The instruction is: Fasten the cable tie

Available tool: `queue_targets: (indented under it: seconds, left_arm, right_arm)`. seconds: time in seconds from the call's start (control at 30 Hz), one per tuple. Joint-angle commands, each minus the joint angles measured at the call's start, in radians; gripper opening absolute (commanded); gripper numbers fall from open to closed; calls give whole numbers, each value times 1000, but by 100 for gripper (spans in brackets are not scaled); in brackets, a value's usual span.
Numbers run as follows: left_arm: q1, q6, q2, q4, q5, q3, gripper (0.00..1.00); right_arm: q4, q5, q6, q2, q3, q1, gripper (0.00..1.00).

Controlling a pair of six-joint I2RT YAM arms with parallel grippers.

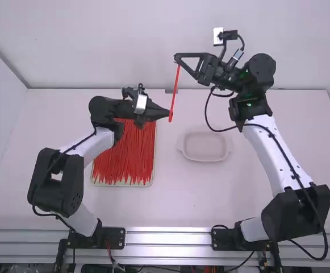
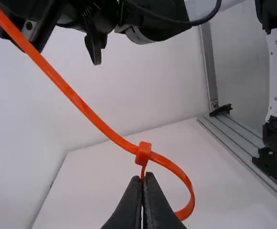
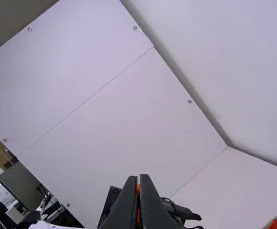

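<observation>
Orange-red plastic, the cable tie [image 1: 175, 91] hangs in the air above the desk [image 1: 221, 187], stretched nearly upright between the two arms. The right pincer [image 1: 179, 60] is pressed together on its upper end, and the left pincer [image 1: 167, 115] pinches it at the bottom, just under the square head [image 2: 143, 153]. The strap passes through that head and curls into a small loop [image 2: 189, 193] beside the left fingertips. Below, a tray [image 1: 122, 184] holding a heap of spare red ties [image 1: 125, 153] lies on the desk, with a shallow translucent container [image 1: 203, 136] just to its right.
</observation>
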Motion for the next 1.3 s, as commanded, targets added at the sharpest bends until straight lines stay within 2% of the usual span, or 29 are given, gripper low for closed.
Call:
queue_targets:
  seconds: [0.0,0.03,0.07,0.2,0.3,0.43,0.57,0.83,1.0,1.27]
  left_arm:
    - [-16,3,-13,8,113,-27,2]
    - [-13,0,-13,17,114,-27,2]
    - [-10,0,-13,20,114,-27,2]
    - [34,-61,-13,91,102,-27,2]
    - [53,-144,-13,192,101,-27,2]
    - [74,-182,-19,212,74,-27,2]
    - [94,-224,-21,204,75,-3,2]
    - [103,-341,-21,204,78,85,2]
    - [106,-366,-21,192,78,131,2]
    - [114,-328,-21,56,74,221,2]
  right_arm:
    - [25,52,-4,-5,76,-17,13]
    - [18,16,-14,-5,75,-18,19]
    - [11,5,-16,-5,75,-18,21]
    - [-127,-62,-105,-5,75,-38,58]
    - [-207,-68,-150,-5,75,-43,70]
    - [-301,-71,-211,-5,75,-39,73]
    - [-420,-72,-296,-5,75,2,73]
    - [-563,-69,-421,-5,75,57,73]
    - [-597,-69,-429,-5,75,49,73]
    - [-572,-69,-424,-5,40,72,72]
